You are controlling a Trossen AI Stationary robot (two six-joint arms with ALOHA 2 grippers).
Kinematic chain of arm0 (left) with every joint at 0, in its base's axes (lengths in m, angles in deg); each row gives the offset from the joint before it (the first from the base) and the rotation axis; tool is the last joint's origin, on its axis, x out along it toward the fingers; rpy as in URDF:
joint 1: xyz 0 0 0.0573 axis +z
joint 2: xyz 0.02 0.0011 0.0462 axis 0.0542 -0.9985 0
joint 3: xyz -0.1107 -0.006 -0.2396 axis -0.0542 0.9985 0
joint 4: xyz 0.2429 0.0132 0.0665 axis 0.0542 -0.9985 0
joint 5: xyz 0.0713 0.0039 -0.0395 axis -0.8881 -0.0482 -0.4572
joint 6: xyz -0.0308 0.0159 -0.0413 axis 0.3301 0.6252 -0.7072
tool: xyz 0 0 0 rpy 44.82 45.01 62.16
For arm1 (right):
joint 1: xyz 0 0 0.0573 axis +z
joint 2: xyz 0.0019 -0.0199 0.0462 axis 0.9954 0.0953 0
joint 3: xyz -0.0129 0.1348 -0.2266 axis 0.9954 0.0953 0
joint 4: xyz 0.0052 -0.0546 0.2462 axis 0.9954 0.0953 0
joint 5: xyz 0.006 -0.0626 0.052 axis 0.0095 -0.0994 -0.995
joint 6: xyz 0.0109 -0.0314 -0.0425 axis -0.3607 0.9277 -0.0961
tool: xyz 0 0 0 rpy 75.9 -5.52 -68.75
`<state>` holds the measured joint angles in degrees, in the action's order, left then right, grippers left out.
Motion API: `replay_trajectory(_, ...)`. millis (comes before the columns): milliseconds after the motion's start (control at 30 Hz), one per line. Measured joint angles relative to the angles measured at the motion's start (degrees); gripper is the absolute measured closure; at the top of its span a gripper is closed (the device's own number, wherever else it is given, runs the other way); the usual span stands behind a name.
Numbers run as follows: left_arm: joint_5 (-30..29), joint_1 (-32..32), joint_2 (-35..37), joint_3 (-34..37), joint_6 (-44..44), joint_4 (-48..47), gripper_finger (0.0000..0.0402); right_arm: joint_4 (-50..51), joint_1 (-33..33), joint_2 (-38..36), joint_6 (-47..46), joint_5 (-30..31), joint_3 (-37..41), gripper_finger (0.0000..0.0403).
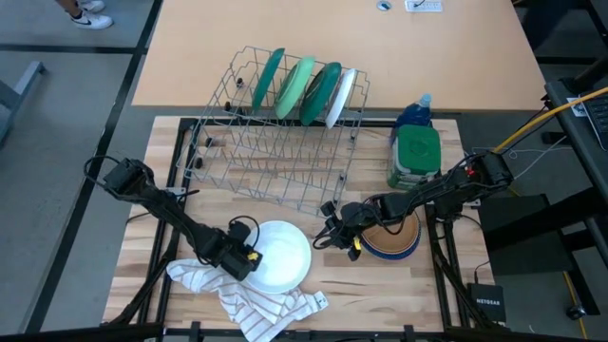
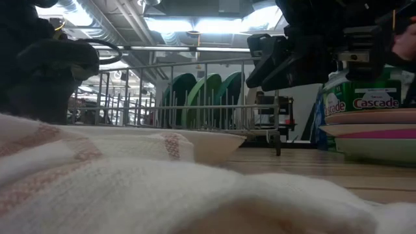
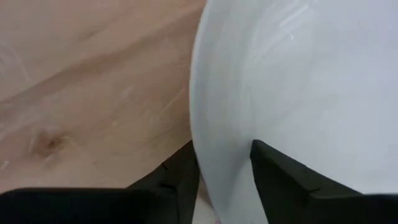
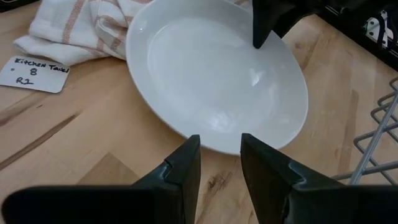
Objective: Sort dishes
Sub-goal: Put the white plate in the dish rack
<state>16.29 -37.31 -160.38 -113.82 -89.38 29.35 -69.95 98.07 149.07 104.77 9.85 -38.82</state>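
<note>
A white plate [image 1: 282, 255] lies face up on the wooden table [image 1: 142, 199], its near-left edge by the striped towel [image 1: 256, 306]. My left gripper [image 1: 249, 261] slants down at the plate's left rim [image 3: 217, 155], open, with one finger outside the rim and one over the plate's inside. My right gripper [image 1: 334, 233] hovers open just off the plate's right rim [image 4: 217, 140], with nothing between its fingers. Under the right arm sits a stack of tan, pink and blue dishes [image 1: 394, 242]. Dark green, light green and white plates [image 1: 306, 90] stand on edge in the wire rack [image 1: 275, 142]. My left gripper stands astride the plate's left rim [image 3: 214, 180], one finger [image 3: 183, 177] on the table side and one [image 3: 280, 177] over the plate's inside, coming slanting down from the table's left. Whether either finger touches the plate, I cannot tell. The plate lies flat.
A green-lidded detergent tub [image 1: 415, 157] and a blue bottle [image 1: 415, 112] stand right of the rack. A small paper label [image 4: 34, 73] lies by the towel. The towel fills the low view's foreground [image 2: 130, 188]. A person's shoes [image 1: 87, 13] show beyond the far left.
</note>
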Motion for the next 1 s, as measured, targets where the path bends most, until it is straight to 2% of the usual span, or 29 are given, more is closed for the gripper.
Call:
replay_trajectory(367,-1.81,1.41,0.13,-0.15,-1.57,0.93,0.0361,0.0,0.0,0.0,0.0,0.0,0.0,0.0286)
replay_trajectory(833,-1.77,1.38,1.13,-0.09,-2.61,3.67,0.0375,0.07,0.0,0.0,0.0,0.02,0.0,0.0286)
replay_trajectory(1000,-3.37,1.35,2.79,-0.04,-2.54,3.98,0.038,0.09,0.0,0.0,0.01,0.06,0.01,0.0286)
